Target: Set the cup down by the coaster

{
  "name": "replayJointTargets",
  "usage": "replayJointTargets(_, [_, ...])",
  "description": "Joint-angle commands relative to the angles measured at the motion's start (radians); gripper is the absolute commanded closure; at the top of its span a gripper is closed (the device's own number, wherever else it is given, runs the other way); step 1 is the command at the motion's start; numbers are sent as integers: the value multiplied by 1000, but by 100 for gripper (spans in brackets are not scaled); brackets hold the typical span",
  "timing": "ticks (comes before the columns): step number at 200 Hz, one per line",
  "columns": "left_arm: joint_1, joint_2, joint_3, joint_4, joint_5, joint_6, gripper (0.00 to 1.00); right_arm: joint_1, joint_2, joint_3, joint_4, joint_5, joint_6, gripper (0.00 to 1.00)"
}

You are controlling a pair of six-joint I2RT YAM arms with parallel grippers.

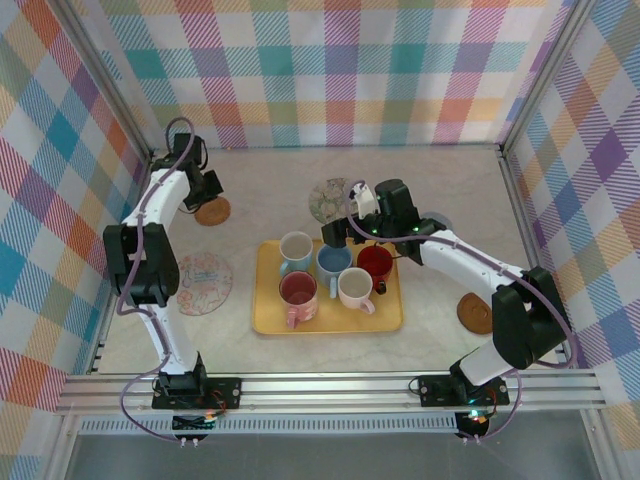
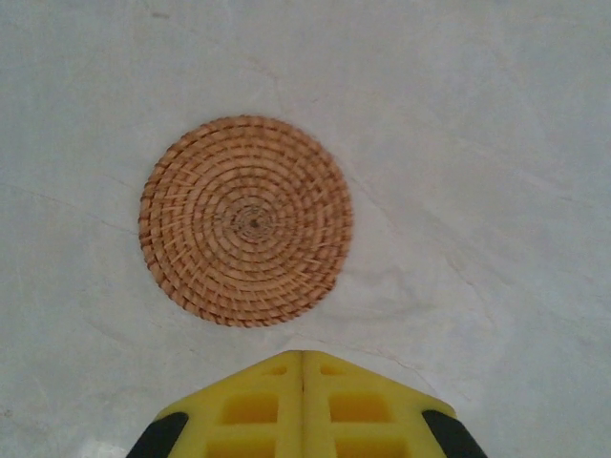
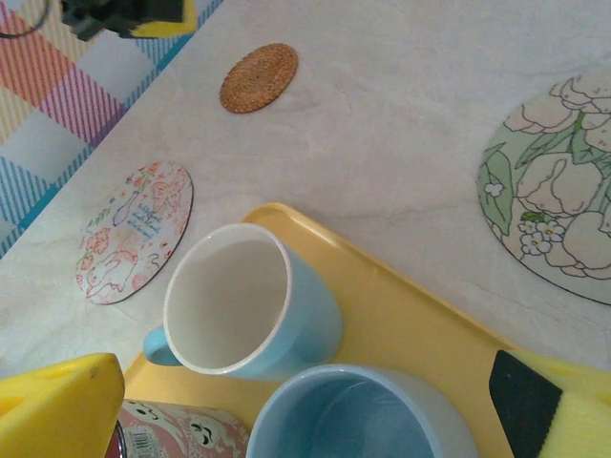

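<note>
Blue cup [image 3: 363,415]: glossy, round-rimmed, blue inside too, upright on yellow tray [image 3: 401,315], at 4 o'clock from white-lined pale-blue cup [image 3: 243,301]. Right fingers [image 3: 57,401] spread wide, either side of it. Left fingers [image 2: 258,410] pressed together, woven coaster [image 2: 246,221] at 12 o'clock on pale surface [image 2: 496,143].

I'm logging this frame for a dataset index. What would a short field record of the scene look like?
tray: yellow, holds all five cups
left fingers: shut, empty, near a woven coaster
right fingers: open, either side of the blue cup
other coasters: pink floral, green floral, both on the table
task state: no cup beside a coaster yet
</note>
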Motion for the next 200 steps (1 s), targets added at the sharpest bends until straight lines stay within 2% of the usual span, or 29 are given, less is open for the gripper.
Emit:
replayJointTargets(1, [20, 36, 5, 42, -34, -14, 100, 13, -31, -31, 100, -62, -45, 1])
replayJointTargets(47, [50, 120, 19, 112, -18, -15, 100, 21, -35, -26, 98, -60, -47, 1])
replayJointTargets(123, [61, 268, 79, 87, 16, -3, 100, 37, -29, -33, 104, -15, -31, 1])
replayJointTargets(171, [62, 319, 113, 26, 110, 9, 100, 43, -32, -31, 96, 1, -44, 1])
replayJointTargets(200, [49, 308, 77, 25, 153, 18, 100, 44, -34, -36, 90, 1, -51, 1])
